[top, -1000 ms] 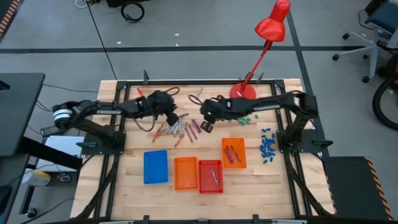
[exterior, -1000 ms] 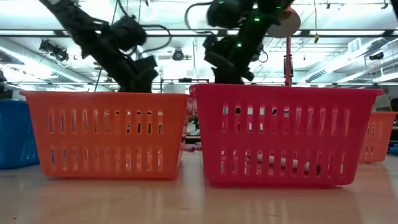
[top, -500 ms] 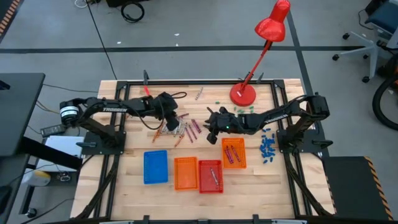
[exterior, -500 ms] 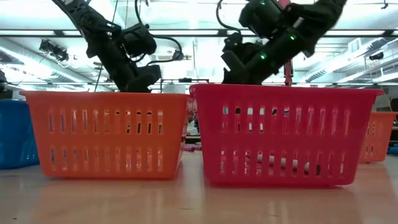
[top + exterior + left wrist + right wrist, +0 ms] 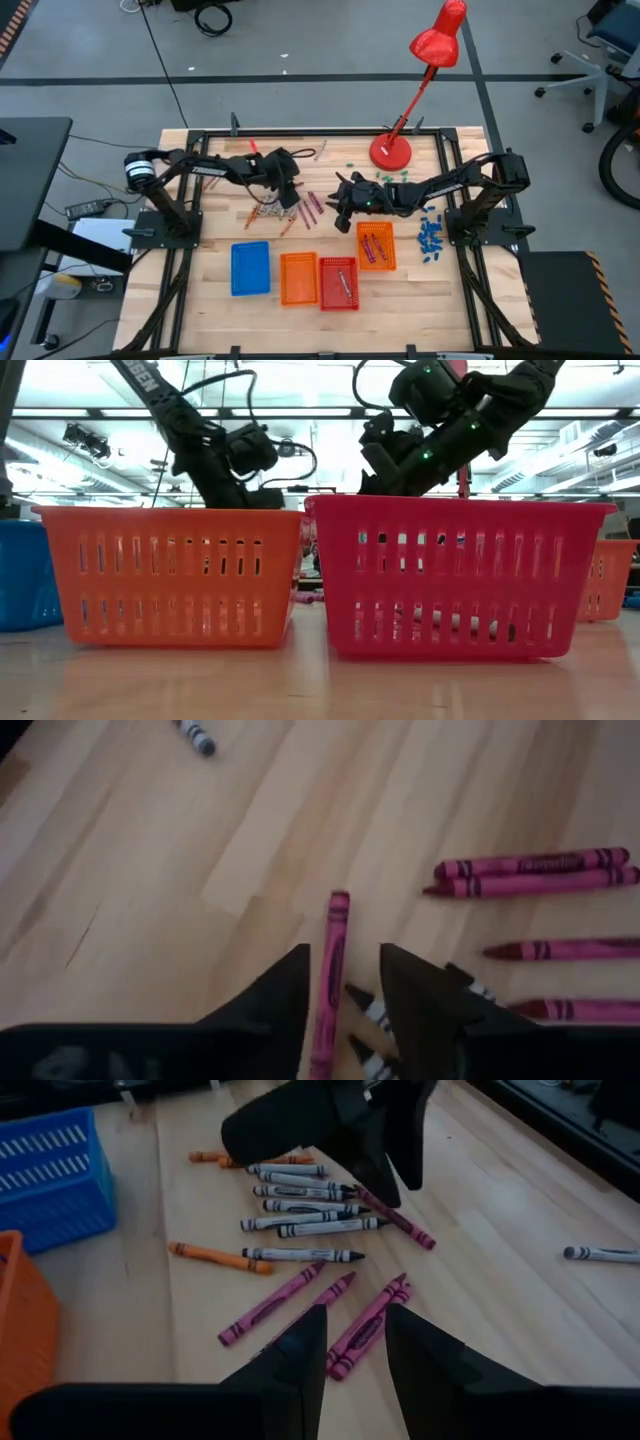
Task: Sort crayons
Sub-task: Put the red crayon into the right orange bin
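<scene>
Loose crayons (image 5: 285, 208), orange, grey-white and magenta, lie in a pile on the wooden table; they also show in the right wrist view (image 5: 300, 1215). My left gripper (image 5: 291, 198) stands over the pile's right side, pointing down and open. Its fingers stand on either side of one magenta crayon (image 5: 330, 970) that lies flat on the table, with a gap showing on both sides. My right gripper (image 5: 340, 208) is open and empty just right of the pile, above a few magenta crayons (image 5: 365, 1320).
Four baskets stand toward the near edge: blue (image 5: 250, 268), orange (image 5: 298, 278), red (image 5: 338, 283), and a second orange one (image 5: 376, 245) holding purple crayons. A red desk lamp (image 5: 390, 150) stands at the far edge. Blue bits (image 5: 430, 238) and teal bits (image 5: 395, 180) lie at the right.
My left gripper has gone toward the table's right edge, over the right side of the crayon pile. My right gripper has gone toward the near edge, then kept still. The crayons have stayed where they were.
</scene>
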Tool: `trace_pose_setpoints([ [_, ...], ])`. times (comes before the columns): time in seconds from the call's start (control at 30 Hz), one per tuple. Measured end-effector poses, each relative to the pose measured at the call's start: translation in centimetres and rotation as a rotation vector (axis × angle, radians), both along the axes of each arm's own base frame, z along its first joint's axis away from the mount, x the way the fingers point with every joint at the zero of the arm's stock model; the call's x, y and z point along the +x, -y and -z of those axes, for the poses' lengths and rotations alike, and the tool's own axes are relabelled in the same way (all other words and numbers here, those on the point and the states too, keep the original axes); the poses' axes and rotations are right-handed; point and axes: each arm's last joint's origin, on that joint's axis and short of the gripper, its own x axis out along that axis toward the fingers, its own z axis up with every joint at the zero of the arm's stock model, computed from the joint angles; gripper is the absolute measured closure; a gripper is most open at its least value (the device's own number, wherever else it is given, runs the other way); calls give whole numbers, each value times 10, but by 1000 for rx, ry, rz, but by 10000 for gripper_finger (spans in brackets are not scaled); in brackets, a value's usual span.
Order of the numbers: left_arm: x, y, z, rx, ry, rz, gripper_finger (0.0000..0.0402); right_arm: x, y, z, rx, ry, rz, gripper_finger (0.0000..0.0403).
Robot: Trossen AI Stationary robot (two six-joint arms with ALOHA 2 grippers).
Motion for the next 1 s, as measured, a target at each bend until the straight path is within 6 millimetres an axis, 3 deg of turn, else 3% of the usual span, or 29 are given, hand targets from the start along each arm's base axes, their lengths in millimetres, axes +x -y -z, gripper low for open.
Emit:
trace_pose_setpoints([
  [0.2,13,-8,9,-2,-56,18,236,0,0,0,3,-3,-5,293],
  [0.33,13,-10,22,-11,-101,30,238,0,0,1,4,-6,-6,293],
  [0.5,12,-14,23,-28,-98,15,252,0,0,0,8,0,-23,293],
  [0.67,12,-14,23,-62,-87,57,284,0,0,0,8,-1,-27,293],
  [1.0,12,-13,24,-70,-85,133,386,-2,-2,5,25,-58,-63,293],
])
